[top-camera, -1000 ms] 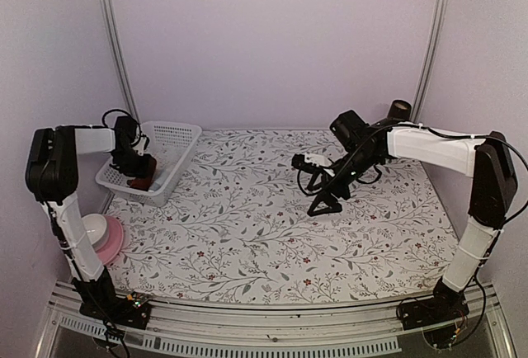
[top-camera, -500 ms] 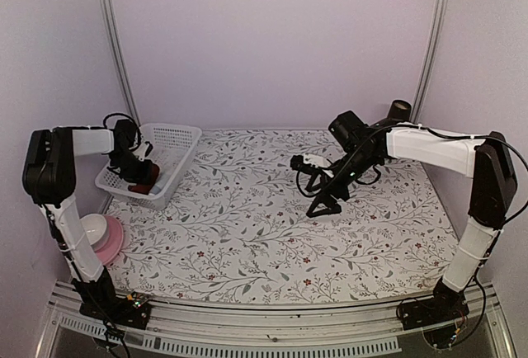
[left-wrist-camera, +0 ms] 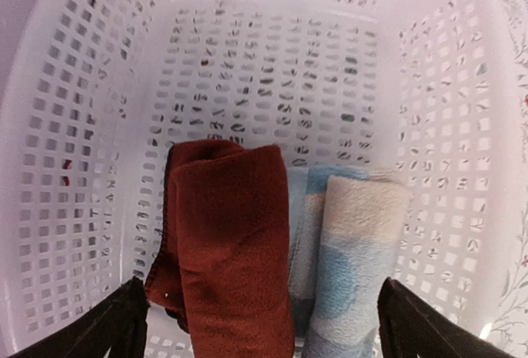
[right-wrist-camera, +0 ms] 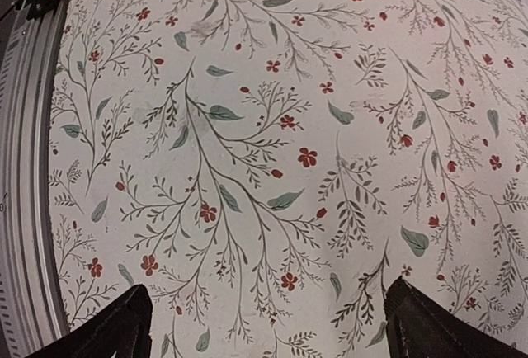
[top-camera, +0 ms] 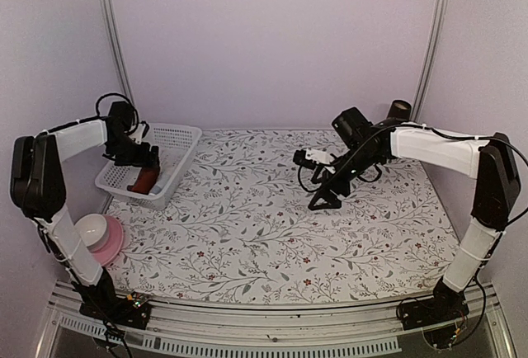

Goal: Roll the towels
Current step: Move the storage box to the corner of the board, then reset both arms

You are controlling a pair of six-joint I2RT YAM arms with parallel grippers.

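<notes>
A white perforated basket stands at the far left corner of the floral worktop; both towels lie inside it, side by side at the near end of its floor, the far end bare. In the left wrist view the basket's slotted walls rise on all sides; the maroon towel lies on the left and the checked towel on the right, their long edges touching. The maroon one is a thick, plain, dark red bundle, wrapped over on itself, with a rounded fold at its far end and a darker hem down its left side. The checked one is a narrower soft roll in patches of light blue and pale peach, fuzzy in texture; its near end runs out of the picture. From above the maroon towel shows as a dark red patch in the basket, the checked one as a pale strip beside it.

The left hand hangs over the towels, fingers spread wide, gripping nothing; the right hand is likewise spread, above bare worktop well away from the basket. Near the left arm's lower part a white bowl sits on a pink dish.
</notes>
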